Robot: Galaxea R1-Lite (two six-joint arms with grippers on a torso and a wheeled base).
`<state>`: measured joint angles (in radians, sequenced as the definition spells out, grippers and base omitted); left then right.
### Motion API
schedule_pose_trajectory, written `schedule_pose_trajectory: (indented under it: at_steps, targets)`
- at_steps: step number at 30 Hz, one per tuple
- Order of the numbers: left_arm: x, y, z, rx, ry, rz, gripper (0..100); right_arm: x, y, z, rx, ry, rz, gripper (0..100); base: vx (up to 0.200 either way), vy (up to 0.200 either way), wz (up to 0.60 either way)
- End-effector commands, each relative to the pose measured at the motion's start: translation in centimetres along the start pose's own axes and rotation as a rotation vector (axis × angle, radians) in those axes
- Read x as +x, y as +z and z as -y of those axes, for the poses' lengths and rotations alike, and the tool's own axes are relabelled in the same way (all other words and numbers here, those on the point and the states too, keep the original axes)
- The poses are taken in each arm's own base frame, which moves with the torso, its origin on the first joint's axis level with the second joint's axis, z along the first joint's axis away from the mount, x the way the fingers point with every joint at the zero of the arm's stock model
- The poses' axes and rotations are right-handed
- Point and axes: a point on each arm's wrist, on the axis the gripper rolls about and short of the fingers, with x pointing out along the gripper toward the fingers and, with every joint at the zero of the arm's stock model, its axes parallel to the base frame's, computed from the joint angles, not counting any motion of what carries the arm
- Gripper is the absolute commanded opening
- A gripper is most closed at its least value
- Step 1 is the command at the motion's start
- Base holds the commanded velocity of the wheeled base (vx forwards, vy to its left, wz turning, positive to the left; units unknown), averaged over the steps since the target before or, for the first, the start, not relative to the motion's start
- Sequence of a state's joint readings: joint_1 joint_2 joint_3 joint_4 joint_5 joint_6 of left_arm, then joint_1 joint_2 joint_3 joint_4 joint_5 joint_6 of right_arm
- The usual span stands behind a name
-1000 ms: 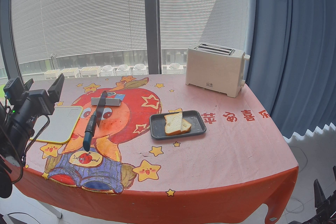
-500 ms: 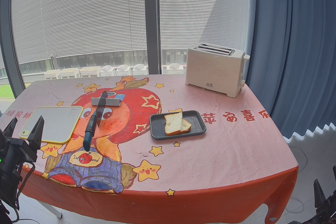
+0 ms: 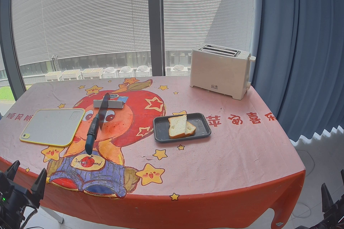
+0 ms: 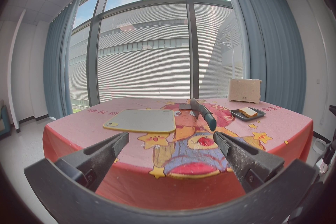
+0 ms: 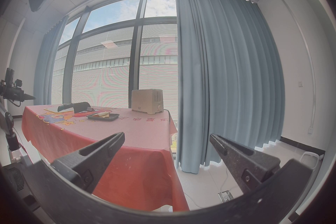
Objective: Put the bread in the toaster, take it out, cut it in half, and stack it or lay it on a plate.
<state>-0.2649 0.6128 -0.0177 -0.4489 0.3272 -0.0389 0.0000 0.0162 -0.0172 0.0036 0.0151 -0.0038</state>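
Note:
Two bread pieces [image 3: 181,126] lie overlapping on the dark plate [image 3: 205,124] at the middle of the table. The beige toaster [image 3: 219,70] stands at the back right, its slots empty. A blue-handled knife [image 3: 94,126] leans with its blade on a grey block [image 3: 108,103]. My left gripper [image 3: 27,174] hangs open and empty in front of the table's front left edge. My right gripper [image 3: 333,181] is low beside the table's right end; in the right wrist view this gripper [image 5: 166,136] is open and empty, far from the toaster [image 5: 147,101].
A pale cutting board [image 3: 53,126] with a yellow rim lies at the left of the table, beside the knife. A red printed cloth [image 3: 215,161] covers the table. Windows stand behind and a blue curtain [image 3: 304,43] hangs at the right.
My left arm has dropped from beside the cutting board to in front of the table's front left edge, gripper still open. Nothing on the table has moved.

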Motion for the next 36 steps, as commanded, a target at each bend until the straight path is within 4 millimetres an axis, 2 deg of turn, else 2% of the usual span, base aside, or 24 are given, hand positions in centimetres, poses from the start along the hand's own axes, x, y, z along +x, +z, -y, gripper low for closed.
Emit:
schedule_pose_trajectory:
  at_steps: [1,7,13,19,27,36]
  targets:
    - [-2.6,-1.8,-0.8,-0.021,-0.077,0.059,100,0.0,-0.4,0.0,-0.001,0.000,0.003,100,0.000,0.000,0.00]
    - [-4.3,-4.6,-1.2,0.013,-0.215,-0.014,100,0.0,-0.4,0.0,-0.001,0.000,0.003,100,0.000,0.000,0.00]
    - [-4.6,-5.1,-1.0,0.057,-0.363,-0.013,100,0.0,-0.4,0.0,-0.001,0.000,0.003,100,0.000,0.000,0.00]
    - [-4.3,-5.0,-0.9,0.064,-0.376,-0.056,100,0.0,-0.4,0.0,-0.001,0.000,0.003,100,0.000,0.000,0.00]
    - [-4.3,-5.0,-0.8,0.029,-0.213,-0.066,100,0.0,-0.4,0.0,-0.001,0.000,0.001,100,0.000,0.000,0.00]
    - [-5.7,-5.5,-0.8,-0.007,-0.059,0.129,100,0.0,-0.4,0.0,-0.001,0.000,0.003,100,0.000,0.000,0.00]
